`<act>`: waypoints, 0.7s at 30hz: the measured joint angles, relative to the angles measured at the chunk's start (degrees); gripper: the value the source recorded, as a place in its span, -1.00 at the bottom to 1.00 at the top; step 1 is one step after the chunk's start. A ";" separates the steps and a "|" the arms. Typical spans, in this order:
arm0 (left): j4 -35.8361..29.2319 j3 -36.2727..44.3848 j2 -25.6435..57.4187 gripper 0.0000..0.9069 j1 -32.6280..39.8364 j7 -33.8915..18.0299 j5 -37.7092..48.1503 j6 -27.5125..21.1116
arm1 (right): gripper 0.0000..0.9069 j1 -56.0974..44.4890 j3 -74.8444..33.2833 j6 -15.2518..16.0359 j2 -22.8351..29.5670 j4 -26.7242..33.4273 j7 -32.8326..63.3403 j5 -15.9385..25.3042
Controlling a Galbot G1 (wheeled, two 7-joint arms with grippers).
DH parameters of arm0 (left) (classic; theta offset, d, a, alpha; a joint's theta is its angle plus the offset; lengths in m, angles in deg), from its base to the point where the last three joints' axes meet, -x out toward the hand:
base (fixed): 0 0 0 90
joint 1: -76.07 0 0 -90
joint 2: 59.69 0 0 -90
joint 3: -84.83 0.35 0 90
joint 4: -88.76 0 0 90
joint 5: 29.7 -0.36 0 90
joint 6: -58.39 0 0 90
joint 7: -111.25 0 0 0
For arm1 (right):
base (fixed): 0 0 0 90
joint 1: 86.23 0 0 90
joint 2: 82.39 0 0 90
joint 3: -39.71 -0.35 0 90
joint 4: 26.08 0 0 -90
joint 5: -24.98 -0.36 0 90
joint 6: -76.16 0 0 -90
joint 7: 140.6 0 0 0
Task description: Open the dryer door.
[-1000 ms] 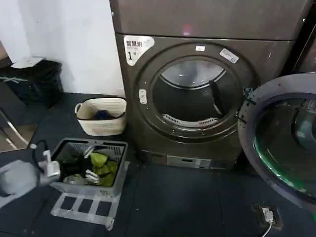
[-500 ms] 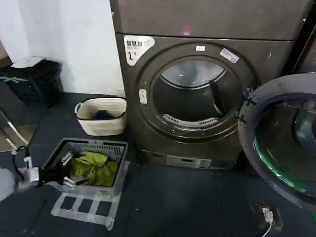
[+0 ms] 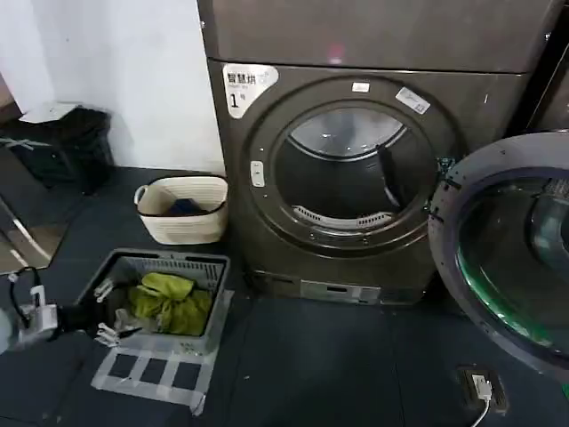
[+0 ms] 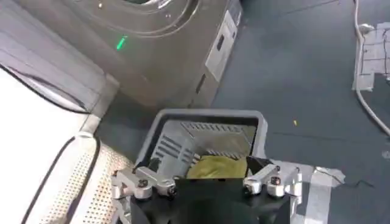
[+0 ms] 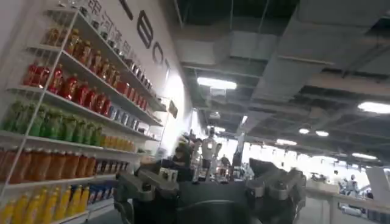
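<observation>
Dryer door point(image 3: 502, 253) swung fully open at our right of the drum opening point(image 3: 342, 169), our left end effector point(image 3: 105, 313) low at the grey laundry basket point(image 3: 197, 267), fingers spread wide and empty, right end effector point(image 5: 210, 185) raised, fingers apart

head looks down; wrists perhaps diverge

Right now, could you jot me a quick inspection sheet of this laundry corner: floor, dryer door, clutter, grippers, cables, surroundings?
Surface: dark floor, taped patch under the grey crate.
Job's things: chrome-rimmed round dryer door swung open at the right; drum exposed.
Clutter: grey plastic crate holding a green cloth; cream woven basket.
Grippers: left gripper open, low by the crate; right gripper open, raised toward a ceiling.
Cables: white plug lead on the floor.
Surroundings: white wall, drink shelves.
</observation>
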 joint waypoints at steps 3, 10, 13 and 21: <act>0.16 0.01 0.02 1.00 -0.03 -0.23 0.04 -0.54 | 1.00 -0.01 0.02 0.01 0.07 -0.05 -0.04 -0.02; 1.03 -0.01 0.03 1.00 0.08 -0.64 0.30 -2.03 | 1.00 -0.04 0.01 0.01 0.14 -0.09 -0.09 -0.10; 1.64 0.00 0.14 1.00 -0.04 -0.63 0.06 -2.73 | 1.00 -0.08 0.01 0.01 0.14 -0.14 -0.12 -0.13; 2.74 0.01 0.39 1.00 -0.55 -0.62 -0.54 -4.89 | 1.00 -0.12 0.04 0.06 0.31 -0.47 -0.30 -0.20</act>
